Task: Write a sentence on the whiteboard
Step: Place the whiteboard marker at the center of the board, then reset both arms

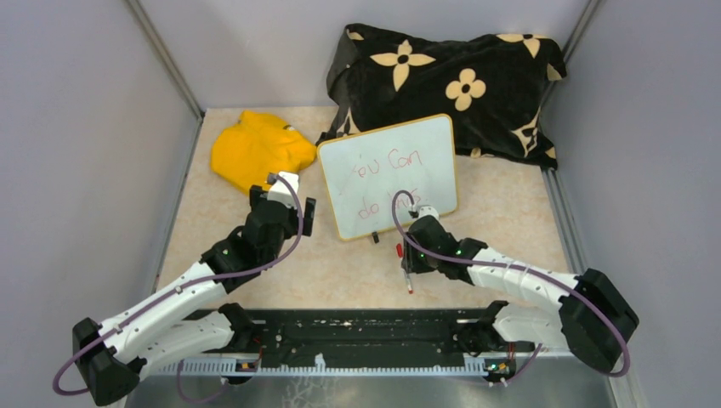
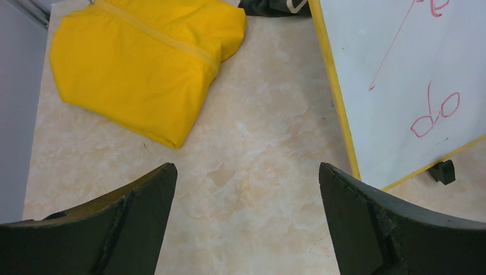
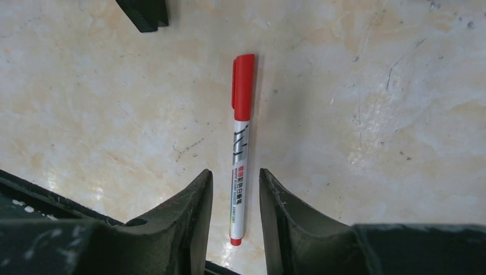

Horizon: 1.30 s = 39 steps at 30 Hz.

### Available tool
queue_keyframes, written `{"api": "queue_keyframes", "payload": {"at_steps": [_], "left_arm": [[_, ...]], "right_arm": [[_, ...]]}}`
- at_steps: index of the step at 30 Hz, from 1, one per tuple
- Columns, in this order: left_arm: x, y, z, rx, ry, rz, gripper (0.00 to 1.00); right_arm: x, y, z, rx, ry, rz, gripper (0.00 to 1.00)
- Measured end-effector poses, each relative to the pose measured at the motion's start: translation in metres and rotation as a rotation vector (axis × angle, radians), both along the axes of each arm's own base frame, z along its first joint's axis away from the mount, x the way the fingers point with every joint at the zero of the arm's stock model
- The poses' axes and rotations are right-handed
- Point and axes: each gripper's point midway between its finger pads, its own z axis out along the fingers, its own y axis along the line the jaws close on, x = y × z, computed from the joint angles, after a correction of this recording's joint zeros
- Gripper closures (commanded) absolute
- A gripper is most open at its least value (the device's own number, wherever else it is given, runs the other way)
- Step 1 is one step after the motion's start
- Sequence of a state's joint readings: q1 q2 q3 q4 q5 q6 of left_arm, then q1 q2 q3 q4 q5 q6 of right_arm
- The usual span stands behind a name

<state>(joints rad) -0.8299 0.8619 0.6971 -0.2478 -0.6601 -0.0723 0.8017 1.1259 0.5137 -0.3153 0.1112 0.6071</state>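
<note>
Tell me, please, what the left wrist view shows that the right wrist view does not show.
Only left wrist: the yellow cloth, a part of the whiteboard with "do" of the sentence, and the left gripper, wide open above the table. Only right wrist: a red-capped marker lying on the table between the fingers of the right gripper, which do not touch it. Both: the marbled table, and a black foot near the picture's edge; whether it is the same foot, I cannot tell.

A crumpled yellow fabric cloth [image 1: 259, 151] lies far left on the beige marble-patterned tabletop [image 1: 340, 268]. A soft black cushion with cream flower prints [image 1: 442, 85] sits along the back edge. A white, red-capped marker pen [image 3: 240, 149] lies flat nearer the front.
</note>
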Motion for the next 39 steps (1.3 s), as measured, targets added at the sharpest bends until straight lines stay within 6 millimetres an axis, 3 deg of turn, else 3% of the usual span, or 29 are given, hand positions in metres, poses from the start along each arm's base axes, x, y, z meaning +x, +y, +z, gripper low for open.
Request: {"api": "queue_keyframes", "payload": {"at_steps": [5,9,19,23,29,31,36,39], "left_arm": [[0.001,0.001,0.002,-0.016,-0.009,0.019,0.01],[0.003,0.002,0.007,-0.053,-0.025,0.048,0.01],[0.007,0.006,0.010,-0.149,-0.043,0.137,0.01],[0.006,0.001,0.010,-0.211,-0.033,0.142,0.01],[0.002,0.000,0.013,-0.405,-0.042,0.194,0.01],[0.001,0.002,0.008,-0.448,-0.038,0.221,0.01],[0.000,0.002,0.002,-0.512,-0.019,0.268,0.01],[0.000,0.001,0.003,-0.537,-0.007,0.281,0.01]], "right_arm": [[0.009,0.006,0.022,0.020,-0.060,0.027,0.50],[0.013,0.005,0.029,0.023,-0.096,0.034,0.46],[0.022,0.001,0.043,0.030,-0.165,0.004,0.45],[0.028,0.002,0.057,0.071,-0.217,-0.028,0.45],[0.042,0.000,0.083,0.164,-0.298,-0.152,0.17],[0.045,-0.005,0.085,0.191,-0.314,-0.215,0.02],[0.056,-0.014,0.099,0.222,-0.360,-0.327,0.01],[0.067,-0.015,0.132,0.228,-0.430,-0.344,0.01]]}}
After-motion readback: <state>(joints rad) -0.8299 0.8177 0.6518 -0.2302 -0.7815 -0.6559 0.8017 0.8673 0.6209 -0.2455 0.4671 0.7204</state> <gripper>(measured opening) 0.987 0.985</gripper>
